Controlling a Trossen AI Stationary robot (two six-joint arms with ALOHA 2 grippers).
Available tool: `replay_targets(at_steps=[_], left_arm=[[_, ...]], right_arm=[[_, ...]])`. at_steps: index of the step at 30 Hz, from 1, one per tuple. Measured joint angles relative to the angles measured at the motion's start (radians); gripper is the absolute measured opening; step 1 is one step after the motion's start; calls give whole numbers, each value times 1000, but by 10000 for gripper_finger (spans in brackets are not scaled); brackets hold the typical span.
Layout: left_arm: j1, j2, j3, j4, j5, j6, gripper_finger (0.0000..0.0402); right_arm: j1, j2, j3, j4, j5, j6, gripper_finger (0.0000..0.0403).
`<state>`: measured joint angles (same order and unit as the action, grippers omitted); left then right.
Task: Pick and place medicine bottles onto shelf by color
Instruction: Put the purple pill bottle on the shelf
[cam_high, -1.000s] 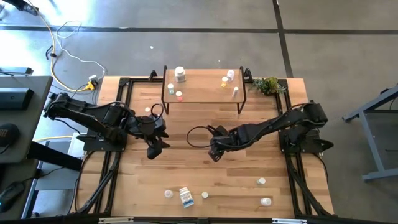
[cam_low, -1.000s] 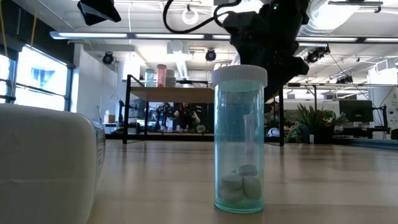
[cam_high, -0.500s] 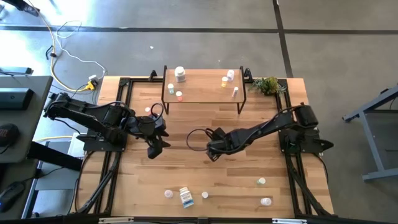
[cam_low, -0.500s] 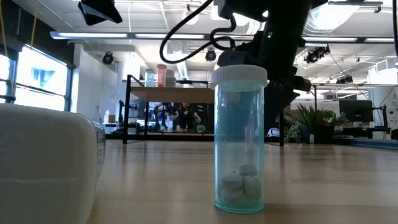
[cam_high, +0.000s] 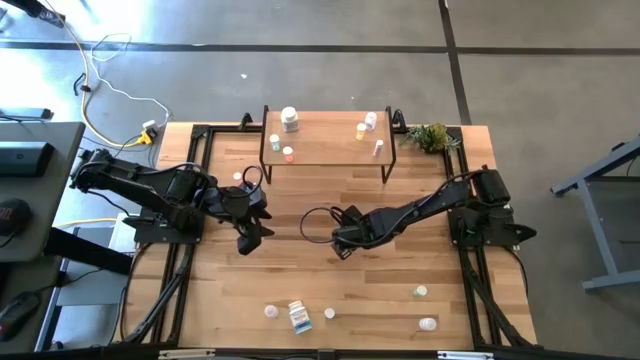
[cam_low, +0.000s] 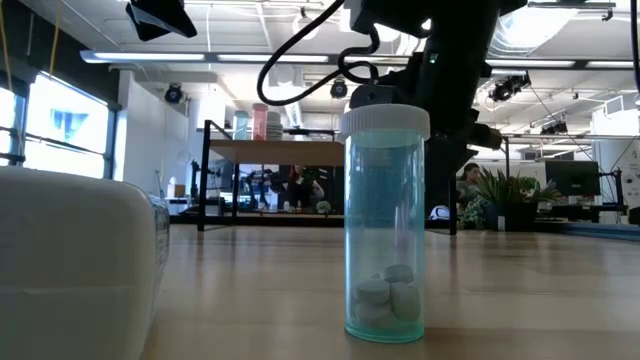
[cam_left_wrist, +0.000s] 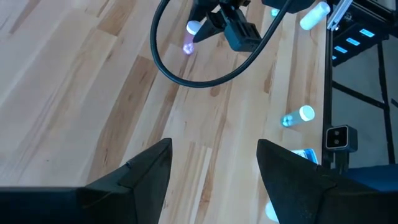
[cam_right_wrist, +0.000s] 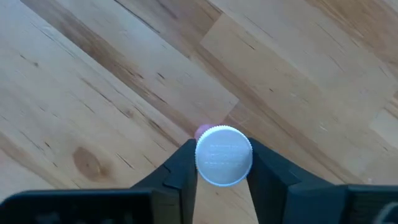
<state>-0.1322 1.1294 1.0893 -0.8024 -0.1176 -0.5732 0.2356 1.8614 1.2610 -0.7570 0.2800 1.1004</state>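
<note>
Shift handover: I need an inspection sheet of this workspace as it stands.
Surface: plank-patterned wooden table, black frame rails at both sides.
Job's things: shelf at the far edge carries several bottles, the largest a white-capped bottle; five more bottles lie near the front edge, among them a blue-labelled bottle.
Clutter: small plant beside the shelf.
Grippers: right end effector closed on a white-capped bottle with a pink glow at table centre; left end effector open, empty.
Cables: yellow and white cables on the floor.
Surroundings: concrete floor, a person behind the table.
</note>
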Motion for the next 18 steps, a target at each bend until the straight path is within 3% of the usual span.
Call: replay_targets(at_steps=[18], left_arm=[[10, 0, 1, 0, -2, 34, 227]], right_arm=[[0, -100, 0, 25, -106, -1, 103]])
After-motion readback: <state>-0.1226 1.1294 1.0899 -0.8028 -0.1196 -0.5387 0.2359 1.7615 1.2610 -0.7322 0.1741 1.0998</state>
